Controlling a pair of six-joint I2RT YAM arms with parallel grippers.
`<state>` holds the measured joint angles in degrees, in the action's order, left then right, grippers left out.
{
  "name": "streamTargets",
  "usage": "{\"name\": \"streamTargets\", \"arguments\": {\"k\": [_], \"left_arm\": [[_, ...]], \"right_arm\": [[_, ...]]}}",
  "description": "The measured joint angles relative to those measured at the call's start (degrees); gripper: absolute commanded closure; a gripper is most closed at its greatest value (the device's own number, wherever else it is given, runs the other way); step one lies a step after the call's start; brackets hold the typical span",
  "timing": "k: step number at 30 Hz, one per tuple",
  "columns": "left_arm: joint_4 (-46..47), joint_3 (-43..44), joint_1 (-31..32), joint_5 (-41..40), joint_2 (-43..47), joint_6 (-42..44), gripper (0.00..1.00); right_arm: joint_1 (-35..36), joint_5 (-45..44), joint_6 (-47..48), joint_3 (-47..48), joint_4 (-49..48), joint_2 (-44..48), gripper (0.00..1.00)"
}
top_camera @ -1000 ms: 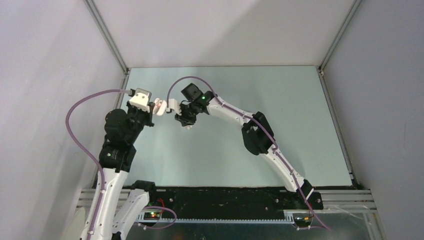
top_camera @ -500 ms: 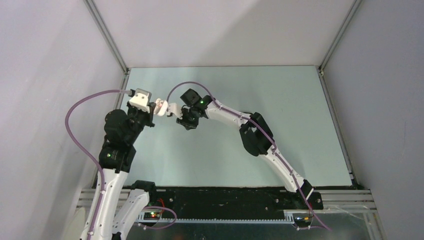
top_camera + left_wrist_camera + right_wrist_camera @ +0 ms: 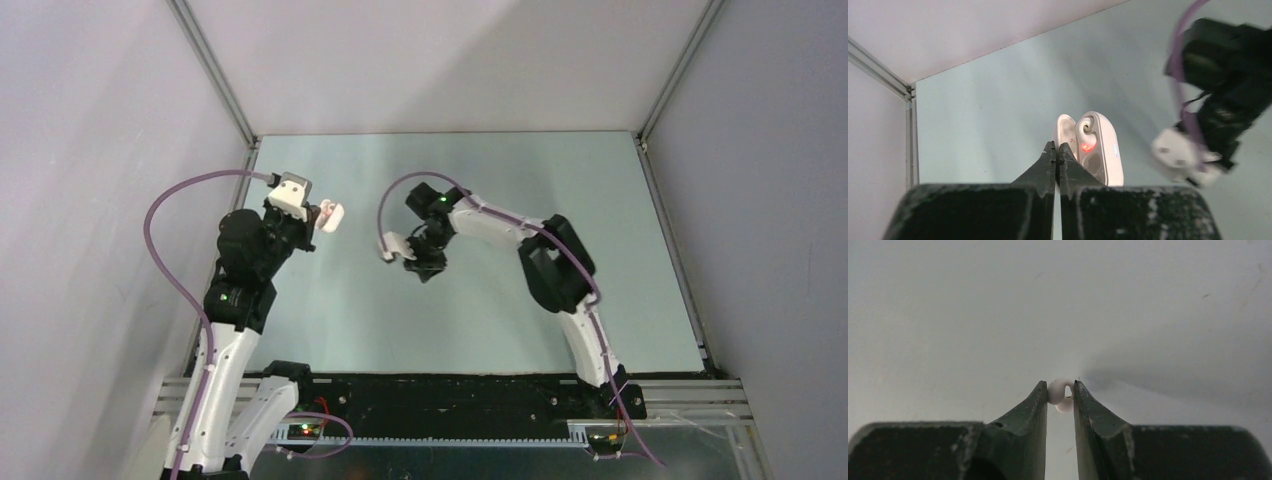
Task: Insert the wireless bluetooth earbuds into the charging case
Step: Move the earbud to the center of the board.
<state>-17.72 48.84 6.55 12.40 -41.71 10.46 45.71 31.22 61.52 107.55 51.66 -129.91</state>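
White earbud (image 3: 1060,391) between right jaws

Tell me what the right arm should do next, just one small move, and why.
Probably carry the right gripper and its white earbud further right, away from the open charging case and its empty slot. The fingers pinch that bud, the left gripper holds the case off the table, a seated earbud fills the other slot, and the two arms stand apart.
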Motion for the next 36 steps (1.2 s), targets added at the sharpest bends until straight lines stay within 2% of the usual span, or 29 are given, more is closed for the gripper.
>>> {"name": "streamTargets", "arguments": {"k": [4, 7, 15, 18, 21, 30, 33, 36], "left_arm": [[0.39, 0.0, 0.0, 0.7, -1.31, -0.04, 1.0], [0.87, 0.0, 0.0, 1.44, -1.99, -0.13, 1.0], [1.62, 0.44, -0.02, 3.45, -4.46, -0.13, 1.0], [2.19, 0.96, -0.04, 4.35, -6.03, -0.11, 1.0], [2.36, 1.79, -0.04, 5.01, -7.48, -0.11, 1.0], [3.87, 4.24, -0.04, 7.56, -10.78, -0.87, 1.0], [5.14, 4.24, -0.04, 7.8, -11.5, -1.53, 1.0], [6.05, 4.35, -0.04, 7.85, -12.2, -2.38, 1.0]], "right_arm": [[-2.71, 2.99, 14.56, -14.29, 2.95, 11.72, 0.81], [-4.44, 4.68, 25.16, -20.17, 4.55, 17.07, 0.79], [-6.6, 3.5, 48.87, -25.9, 8.94, 18.82, 0.75], [-7.21, 2.71, 52.83, -26.23, 9.86, 18.82, 0.65], [-8.09, 2.08, 54.73, -26.82, 10.51, 18.82, 0.6], [-10.1, 0.44, 56.19, -28.98, 11.45, 19.76, 0.57], [-10.38, 0.94, 50.99, -29.27, 10.84, 21.86, 0.59], [-10.05, 2.36, 39.82, -29.29, 8.31, 24.83, 0.66]]}}
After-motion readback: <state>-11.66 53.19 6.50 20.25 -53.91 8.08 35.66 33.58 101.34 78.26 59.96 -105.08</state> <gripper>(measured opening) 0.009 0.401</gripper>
